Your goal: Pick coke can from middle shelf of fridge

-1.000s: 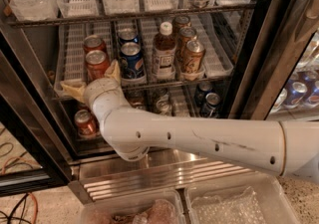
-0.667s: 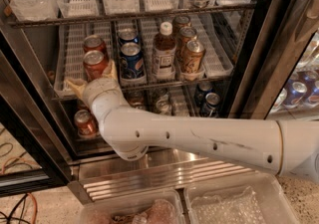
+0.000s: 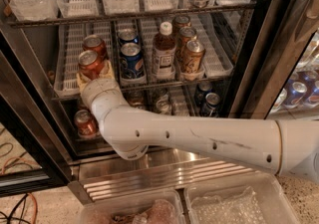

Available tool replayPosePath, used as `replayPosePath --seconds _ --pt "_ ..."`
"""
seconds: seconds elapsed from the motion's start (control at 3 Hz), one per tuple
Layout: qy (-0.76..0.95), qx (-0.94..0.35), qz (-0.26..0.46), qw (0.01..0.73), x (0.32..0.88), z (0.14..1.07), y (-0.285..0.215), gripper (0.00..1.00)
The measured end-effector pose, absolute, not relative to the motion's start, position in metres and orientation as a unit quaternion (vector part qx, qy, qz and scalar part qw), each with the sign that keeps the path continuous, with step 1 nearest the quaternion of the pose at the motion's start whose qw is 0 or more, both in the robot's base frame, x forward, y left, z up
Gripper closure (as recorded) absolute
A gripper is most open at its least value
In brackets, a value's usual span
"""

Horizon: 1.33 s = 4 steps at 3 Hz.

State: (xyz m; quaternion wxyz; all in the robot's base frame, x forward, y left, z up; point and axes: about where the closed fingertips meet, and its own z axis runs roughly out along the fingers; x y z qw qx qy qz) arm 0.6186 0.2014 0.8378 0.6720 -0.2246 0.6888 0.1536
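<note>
Since a second earlier the arm [image 3: 199, 138] had carried the hand [image 3: 94, 76] a little deeper into the fridge [image 3: 279, 44], level with the middle shelf [image 3: 219, 72]. An off-centre squeeze might have tipped the coke can [image 3: 91, 63] back into the second red can [image 3: 94, 45] behind the hand, or knocked the blue can [image 3: 131, 61] just beside it. The hand was closing, its fingers either side of the coke can, which stood between them at the shelf front.
</note>
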Motion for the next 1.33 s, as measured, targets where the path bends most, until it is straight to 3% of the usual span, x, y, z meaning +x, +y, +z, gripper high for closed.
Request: replayPosePath --seconds 0.33,1.33 --pt "0.689 -0.225 0.154 0.672 0.619 0.839 0.2 0.96" --pt "0.675 -0.25 0.154 0.677 0.619 0.854 0.203 1.0"
